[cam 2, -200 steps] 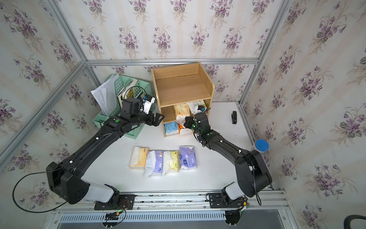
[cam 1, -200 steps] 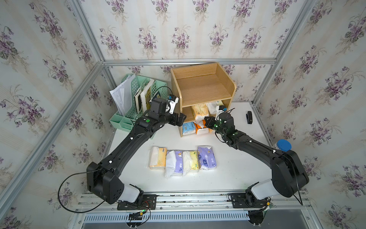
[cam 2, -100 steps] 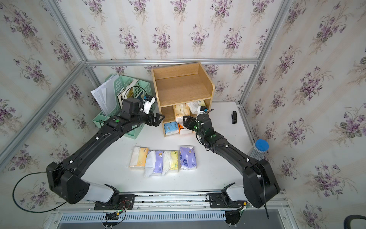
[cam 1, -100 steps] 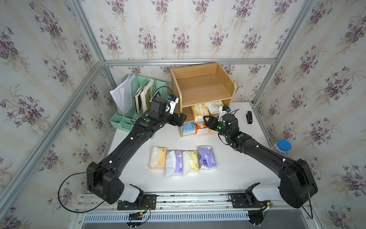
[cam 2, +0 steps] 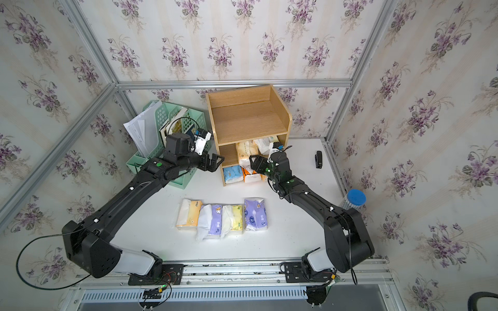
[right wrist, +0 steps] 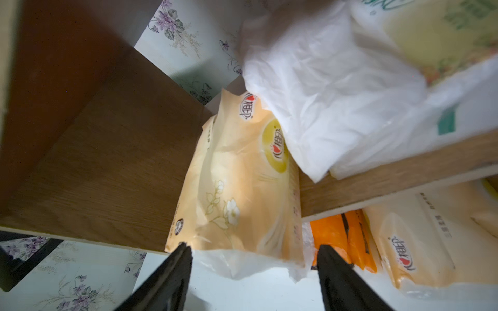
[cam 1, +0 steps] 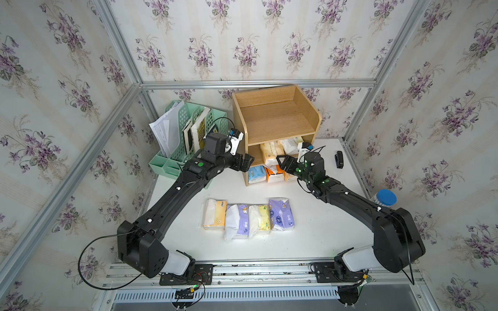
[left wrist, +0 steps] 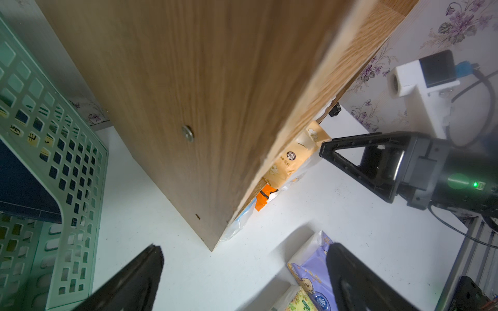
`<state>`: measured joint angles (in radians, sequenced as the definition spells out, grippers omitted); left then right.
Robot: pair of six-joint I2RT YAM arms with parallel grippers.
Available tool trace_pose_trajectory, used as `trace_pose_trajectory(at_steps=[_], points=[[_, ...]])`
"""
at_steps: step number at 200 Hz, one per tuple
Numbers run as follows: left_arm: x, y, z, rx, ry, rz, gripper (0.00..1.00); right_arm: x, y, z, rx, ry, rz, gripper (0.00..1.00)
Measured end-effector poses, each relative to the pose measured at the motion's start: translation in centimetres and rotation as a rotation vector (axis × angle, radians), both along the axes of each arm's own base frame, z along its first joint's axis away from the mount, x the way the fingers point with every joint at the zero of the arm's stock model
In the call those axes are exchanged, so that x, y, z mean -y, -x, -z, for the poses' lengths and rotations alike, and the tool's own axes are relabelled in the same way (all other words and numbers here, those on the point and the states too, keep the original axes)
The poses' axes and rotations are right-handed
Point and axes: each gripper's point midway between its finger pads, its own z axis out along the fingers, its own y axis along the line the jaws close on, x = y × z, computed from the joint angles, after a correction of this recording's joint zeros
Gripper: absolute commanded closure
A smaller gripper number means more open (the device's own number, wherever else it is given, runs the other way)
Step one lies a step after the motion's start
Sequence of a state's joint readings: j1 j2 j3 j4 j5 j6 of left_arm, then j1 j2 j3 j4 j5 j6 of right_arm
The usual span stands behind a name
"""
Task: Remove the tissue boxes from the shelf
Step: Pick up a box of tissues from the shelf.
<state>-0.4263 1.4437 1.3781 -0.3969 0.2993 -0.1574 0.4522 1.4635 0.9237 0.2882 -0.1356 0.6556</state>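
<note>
Right tool point(right wrist: 253, 258) — jaws apart now, where a second ago they were shut. It grips nothing. It stands about as high as a second ago, level with the middle tier of the shelf point(cam 1: 272, 121).

Directly ahead of it lies the yellow pack point(right wrist: 242, 194), flat on the middle tier. The pack's front end overhangs the tier edge just beyond the jaw tips, and its width about fills the gap. Contact: cannot tell.

Below the tool, the blue pack point(cam 1: 256, 173) and orange pack point(cam 1: 273, 175) sit on the bottom tier.

Left tool point(left wrist: 242, 255) — wide open and empty, unmoved beside the shelf's outer side panel.

Nearer the robot than both tools, four packs point(cam 1: 248, 218) lie in a row on the desk point(cam 1: 323, 237).

Judgement: this is a re-aim and pre-grasp, with the yellow pack next out. Several packs remain on the shelf, so the task is about half done.
</note>
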Motion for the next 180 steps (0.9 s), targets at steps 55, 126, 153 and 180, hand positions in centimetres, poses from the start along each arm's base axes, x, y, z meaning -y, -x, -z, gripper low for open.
trace_pose_trajectory(at_steps=[55,126,153,180], points=[[0.0,0.2,-0.5,0.009,0.009,0.006,0.01,-2.1,-0.9,0.1,0.001,-0.015,-0.053,0.49],[0.1,0.2,-0.5,0.01,0.008,0.009,0.01,-2.9,0.3,-1.7,0.032,-0.026,-0.075,0.97],[-0.1,0.2,-0.7,0.021,0.004,0.009,0.01,-2.5,1.7,-1.9,0.026,-0.019,-0.083,1.0],[-0.3,0.1,-0.7,0.026,-0.003,0.001,0.01,-1.8,3.4,-1.8,0.024,-0.015,-0.092,1.0]])
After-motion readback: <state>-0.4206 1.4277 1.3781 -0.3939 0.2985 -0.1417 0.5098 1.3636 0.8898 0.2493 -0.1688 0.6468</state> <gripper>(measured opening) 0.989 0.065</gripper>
